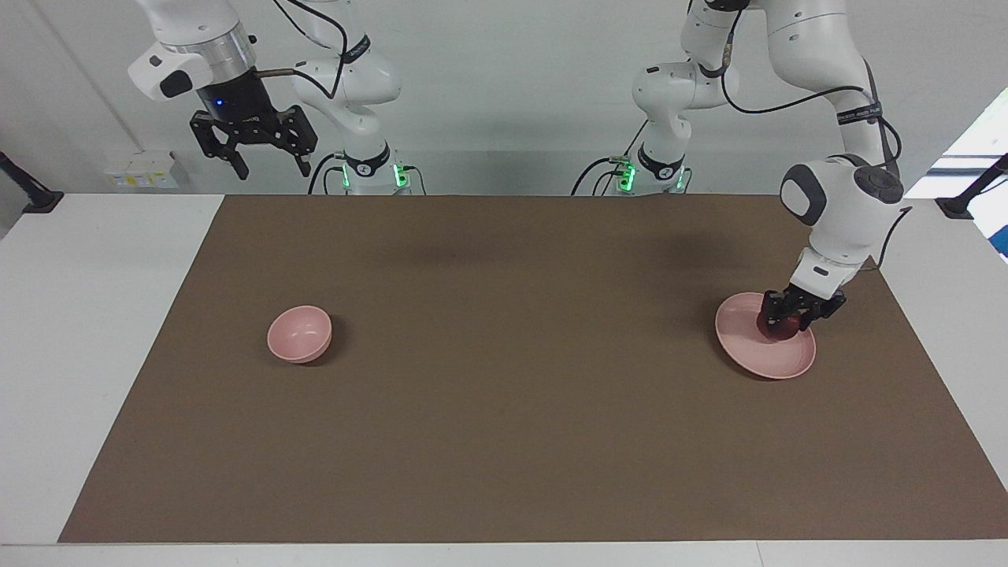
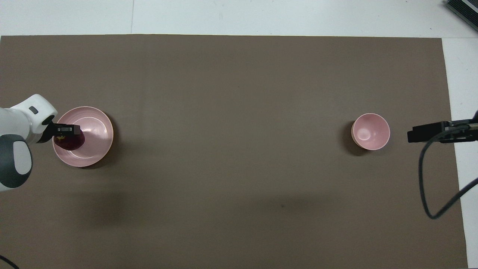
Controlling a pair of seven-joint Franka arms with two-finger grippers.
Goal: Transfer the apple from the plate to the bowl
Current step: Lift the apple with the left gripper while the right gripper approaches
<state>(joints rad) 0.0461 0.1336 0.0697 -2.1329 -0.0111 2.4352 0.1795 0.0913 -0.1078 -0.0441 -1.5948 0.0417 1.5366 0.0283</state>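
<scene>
The dark red apple [image 1: 776,330] [image 2: 71,143] sits in the wide pink plate [image 1: 757,360] [image 2: 95,131] toward the left arm's end of the table, on the part of the plate nearer to the robots. My left gripper [image 1: 784,319] [image 2: 68,131] is down in the plate, shut on the apple from above. The small deep pink bowl [image 1: 299,335] [image 2: 370,131] stands empty toward the right arm's end. My right gripper [image 1: 272,169] hangs open high in the air at that end, holding nothing.
A brown mat [image 1: 504,409] covers most of the white table, and plate and bowl both stand on it. A long stretch of bare mat separates the plate from the bowl.
</scene>
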